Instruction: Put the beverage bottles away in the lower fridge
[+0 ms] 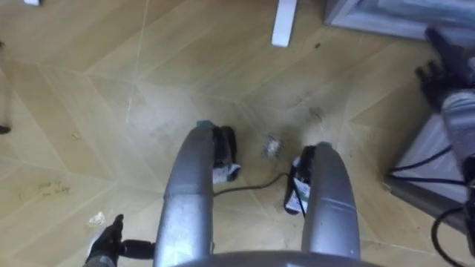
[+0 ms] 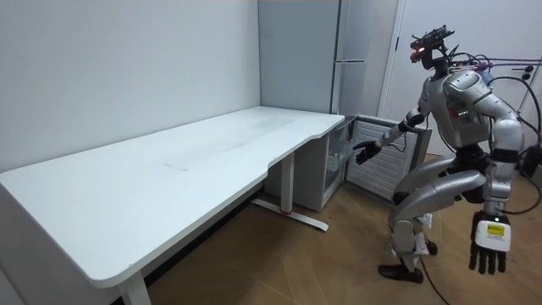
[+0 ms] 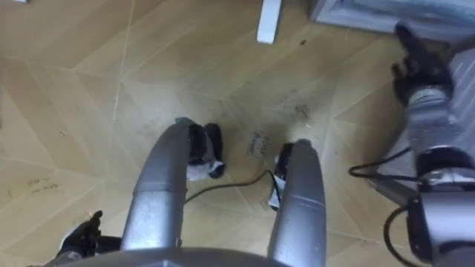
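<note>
Left eye view: right robot hand (image 1: 439,70) loose and empty, near lower fridge (image 1: 386,13); left robot hand (image 1: 107,241) low, released.
Room view: robot crouches at the open fridge; surface (image 2: 169,169) alongside.
Right eye view: surface's leg (image 3: 269,22) crowds the approach.
Drinks: in neither hand, whereabouts can't tell; probably stiff, slick, weighty, so grip mid-body.

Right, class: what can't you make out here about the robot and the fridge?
Lower fridge interior: room view, too small beside its open door.
Right robot hand touching that door or not: eye views, blurred.
Left robot hand: left eye view, cut off by the bottom edge.
</note>
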`<state>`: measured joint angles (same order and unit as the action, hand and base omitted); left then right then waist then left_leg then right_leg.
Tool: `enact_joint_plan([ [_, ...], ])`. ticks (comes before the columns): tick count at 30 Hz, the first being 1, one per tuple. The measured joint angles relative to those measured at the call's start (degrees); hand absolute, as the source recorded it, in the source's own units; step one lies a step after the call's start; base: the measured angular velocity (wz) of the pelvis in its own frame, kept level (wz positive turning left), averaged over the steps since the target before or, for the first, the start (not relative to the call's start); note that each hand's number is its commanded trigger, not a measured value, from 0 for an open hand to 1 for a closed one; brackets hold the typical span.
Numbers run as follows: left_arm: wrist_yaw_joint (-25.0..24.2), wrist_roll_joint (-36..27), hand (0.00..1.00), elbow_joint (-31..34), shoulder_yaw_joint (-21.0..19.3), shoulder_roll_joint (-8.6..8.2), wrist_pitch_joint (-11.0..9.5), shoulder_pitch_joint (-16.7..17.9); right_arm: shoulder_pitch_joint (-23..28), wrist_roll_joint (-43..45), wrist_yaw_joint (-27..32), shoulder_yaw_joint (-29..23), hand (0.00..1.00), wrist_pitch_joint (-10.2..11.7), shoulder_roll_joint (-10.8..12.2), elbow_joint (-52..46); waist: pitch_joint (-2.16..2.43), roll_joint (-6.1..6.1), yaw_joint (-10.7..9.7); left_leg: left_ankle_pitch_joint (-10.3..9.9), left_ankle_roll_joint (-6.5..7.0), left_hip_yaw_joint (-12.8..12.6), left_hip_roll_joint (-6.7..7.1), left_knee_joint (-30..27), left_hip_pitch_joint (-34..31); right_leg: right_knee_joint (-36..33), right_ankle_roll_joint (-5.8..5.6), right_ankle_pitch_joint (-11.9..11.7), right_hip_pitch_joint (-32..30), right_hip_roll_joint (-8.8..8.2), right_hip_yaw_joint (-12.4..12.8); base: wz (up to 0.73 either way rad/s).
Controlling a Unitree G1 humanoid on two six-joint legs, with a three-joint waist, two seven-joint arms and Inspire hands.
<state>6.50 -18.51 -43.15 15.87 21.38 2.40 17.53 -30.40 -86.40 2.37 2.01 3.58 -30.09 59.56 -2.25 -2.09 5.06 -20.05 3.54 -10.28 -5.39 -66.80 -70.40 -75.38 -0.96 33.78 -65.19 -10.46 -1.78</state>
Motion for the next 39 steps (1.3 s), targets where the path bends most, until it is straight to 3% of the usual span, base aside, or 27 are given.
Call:
enact_joint_plan([
  [4,0.81,0.01,0.00,1.92,0.29,0.22,0.24,0.04,-6.44,-0.65,0.12,0.01,0.00,0.07,-2.69,0.46,-0.23,-0.38,-0.10,-0.06,0.10,0.29,0.11,-1.78,-1.95,-1.97,0.08,0.41,-1.98,-0.33,0.02,0.04],
  [6,0.78,0.00,0.00,3.11,0.67,0.53,0.25,0.03,-7.97,-1.01,0.88,0.14,0.00,0.03,-2.86,0.42,-0.30,-0.50,-0.06,-0.12,0.10,0.53,0.11,-2.26,-2.38,-2.40,0.06,0.50,-2.12,-0.35,-0.10,0.00],
  [16,0.62,0.52,0.00,7.23,1.17,2.31,0.02,0.60,-9.29,-0.53,4.58,0.16,0.00,0.08,-3.07,-2.03,-0.50,-1.07,-0.25,0.00,0.30,0.50,0.15,-2.81,-4.12,-3.14,0.03,0.41,-4.06,-0.84,-0.03,0.00],
  [24,-0.49,0.52,0.00,7.71,1.05,2.46,-0.05,1.70,-13.22,0.74,9.57,1.81,0.00,0.26,-3.14,-2.06,-0.51,-1.11,-0.14,0.45,0.23,-0.02,0.03,-1.96,-4.12,-3.21,0.31,0.26,-4.41,-0.89,0.30,0.00],
  [31,-0.58,0.48,0.00,7.86,0.79,3.22,-0.20,1.91,-13.67,1.27,11.77,3.96,0.00,1.05,-3.14,-4.70,-0.66,-1.36,0.17,0.53,-0.09,-0.36,-0.97,-1.90,-4.13,-3.28,1.03,0.18,-4.93,-0.91,-0.03,-0.04],
  [39,-0.82,-0.09,0.00,7.86,0.99,3.72,-0.16,3.03,-15.27,1.10,13.97,6.03,0.00,1.10,-3.15,-4.70,-0.74,-1.51,0.86,1.10,-0.85,0.25,-0.91,-1.53,-4.11,-3.19,1.74,-0.06,-4.71,-0.81,-0.78,0.00],
])
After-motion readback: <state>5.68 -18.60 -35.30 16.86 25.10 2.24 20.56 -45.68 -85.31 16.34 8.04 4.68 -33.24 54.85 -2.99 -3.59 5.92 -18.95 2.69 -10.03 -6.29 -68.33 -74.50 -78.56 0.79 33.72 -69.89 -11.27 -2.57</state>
